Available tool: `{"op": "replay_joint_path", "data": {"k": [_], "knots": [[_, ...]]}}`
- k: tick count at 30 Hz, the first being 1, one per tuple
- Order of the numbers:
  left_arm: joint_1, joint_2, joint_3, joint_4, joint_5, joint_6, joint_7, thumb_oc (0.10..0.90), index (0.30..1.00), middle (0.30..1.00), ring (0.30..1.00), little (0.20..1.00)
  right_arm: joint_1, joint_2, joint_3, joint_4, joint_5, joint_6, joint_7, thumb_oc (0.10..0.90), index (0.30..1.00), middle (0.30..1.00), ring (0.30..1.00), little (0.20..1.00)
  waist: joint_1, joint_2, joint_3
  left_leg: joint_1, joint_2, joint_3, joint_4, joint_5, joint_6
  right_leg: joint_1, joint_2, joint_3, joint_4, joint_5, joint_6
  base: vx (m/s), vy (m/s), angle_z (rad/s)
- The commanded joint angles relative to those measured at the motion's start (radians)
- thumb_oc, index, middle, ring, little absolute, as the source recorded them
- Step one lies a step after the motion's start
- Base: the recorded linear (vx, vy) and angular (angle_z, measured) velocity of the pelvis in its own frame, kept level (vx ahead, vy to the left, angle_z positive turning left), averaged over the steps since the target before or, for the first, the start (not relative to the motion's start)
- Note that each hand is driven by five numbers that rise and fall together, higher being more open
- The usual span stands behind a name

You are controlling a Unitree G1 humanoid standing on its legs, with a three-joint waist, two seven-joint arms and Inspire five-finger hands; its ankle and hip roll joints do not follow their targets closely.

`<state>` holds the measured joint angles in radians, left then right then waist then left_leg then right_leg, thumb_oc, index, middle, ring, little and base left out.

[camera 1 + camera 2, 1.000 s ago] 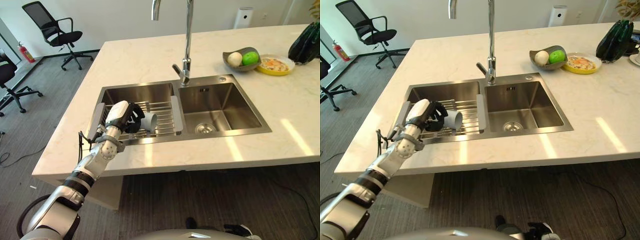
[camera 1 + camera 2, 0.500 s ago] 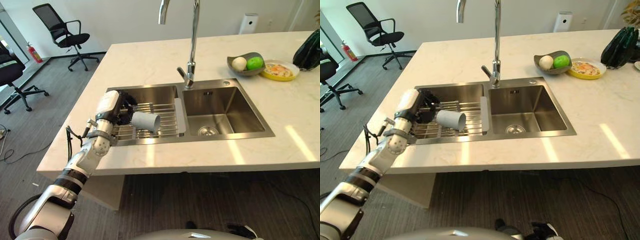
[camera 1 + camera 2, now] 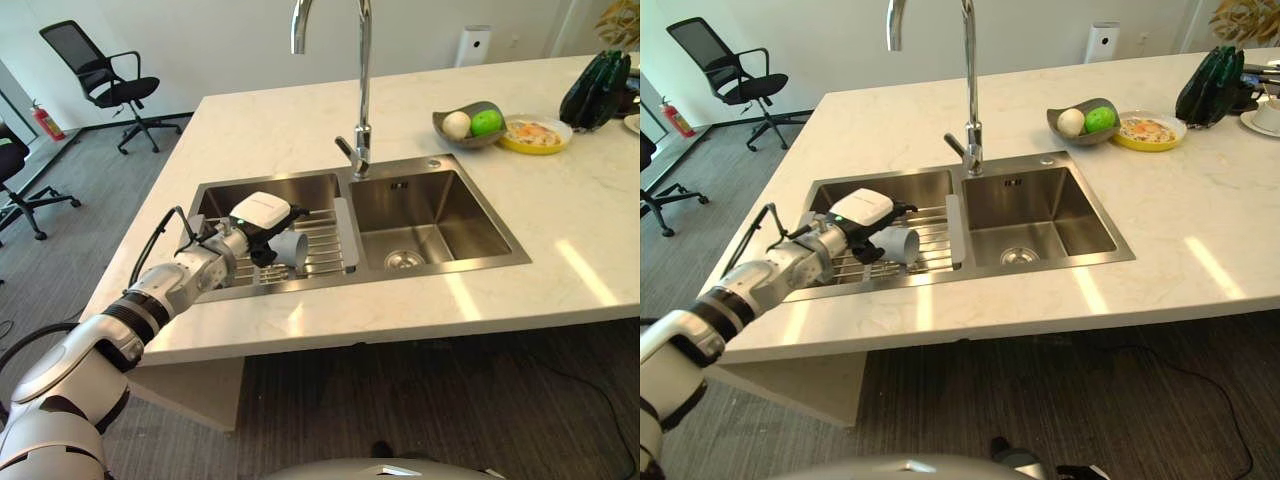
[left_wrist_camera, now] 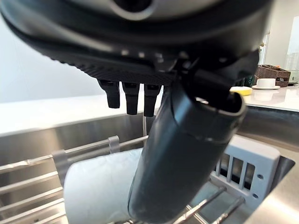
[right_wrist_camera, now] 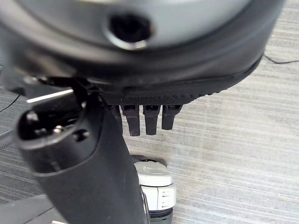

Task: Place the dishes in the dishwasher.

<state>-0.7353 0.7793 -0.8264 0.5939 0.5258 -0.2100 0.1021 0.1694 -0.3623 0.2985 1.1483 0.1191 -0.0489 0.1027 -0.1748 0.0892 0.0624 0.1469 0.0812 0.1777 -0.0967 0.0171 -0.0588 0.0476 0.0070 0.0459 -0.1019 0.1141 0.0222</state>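
One cup [image 3: 290, 248], pale grey and lying on its side, rests on the wire rack [image 3: 322, 238] set across the left basin of the steel sink [image 3: 440, 205], centre-left of the head views. The left hand [image 3: 262, 215] reaches in from the lower left of the frame and sits over the closed end of the cup; in the left wrist view its thumb [image 4: 184, 154] lies across the cup's wall [image 4: 100, 191] while its fingers [image 4: 131, 97] hang straight beyond it and are not seen wrapped round it, so the hand reads as open, at most touching the cup rather than gripping it. The right hand [image 5: 149, 88] appears in its own wrist view, hanging over striped floor with fingers straight and nothing held. On the bench [image 3: 270, 120], upper right of the frame, stand a grey bowl [image 3: 470, 122] of fruit and a yellow plate [image 3: 535, 133] of food, well apart from the sink. No dishwasher is seen. Judgement: the step in hand is securing the cup from the rack, with the task at an early stage. The next move calls for fingers and thumb to close on opposite sides of the cup wall before any lift; a round cup lying on wires may roll away if pressed from one side.
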Motion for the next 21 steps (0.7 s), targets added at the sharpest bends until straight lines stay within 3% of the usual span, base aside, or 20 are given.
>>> {"op": "replay_joint_path", "data": {"k": [1,9,20,21], "knots": [[-0.182,0.051,0.089,0.036,0.022,0.030,0.044,0.800,0.900,0.900,0.900,0.900,-0.013,-0.019,0.029,-0.009,-0.003,-0.023,0.011,0.800,0.900,0.900,0.900,0.900,0.003,-0.057,-0.014,0.019,-0.023,-0.008,0.009,-0.065,-0.030,0.079,-0.044,-0.006,0.015,-0.153,0.098,0.00,-0.003,-0.08],[-0.159,0.002,0.079,0.122,0.019,0.059,0.029,0.800,0.900,0.900,0.900,0.900,-0.074,0.010,0.020,0.118,-0.017,-0.001,-0.013,0.800,0.900,0.900,0.900,0.900,-0.015,-0.039,0.000,0.021,-0.024,0.012,0.009,-0.069,-0.027,0.069,-0.044,0.011,0.015,-0.149,0.098,0.01,0.007,-0.04],[-0.168,-0.072,0.059,0.406,0.047,0.107,0.014,0.800,0.900,0.900,0.900,0.900,-0.111,0.016,0.033,0.149,-0.018,0.010,-0.025,0.800,0.900,0.900,0.900,0.900,-0.039,-0.030,0.006,0.018,-0.021,0.040,0.009,-0.070,-0.027,0.053,-0.036,0.038,0.015,-0.142,0.099,0.01,0.004,-0.10],[-0.165,-0.083,0.061,0.437,0.034,0.112,-0.003,0.441,0.361,0.361,0.361,0.361,-0.113,0.017,0.035,0.149,-0.019,0.010,-0.026,0.800,0.900,0.900,0.900,0.900,-0.042,-0.030,0.006,0.019,-0.022,0.043,0.009,-0.071,-0.027,0.052,-0.035,0.043,0.015,-0.140,0.099,0.01,0.005,-0.03]]}}
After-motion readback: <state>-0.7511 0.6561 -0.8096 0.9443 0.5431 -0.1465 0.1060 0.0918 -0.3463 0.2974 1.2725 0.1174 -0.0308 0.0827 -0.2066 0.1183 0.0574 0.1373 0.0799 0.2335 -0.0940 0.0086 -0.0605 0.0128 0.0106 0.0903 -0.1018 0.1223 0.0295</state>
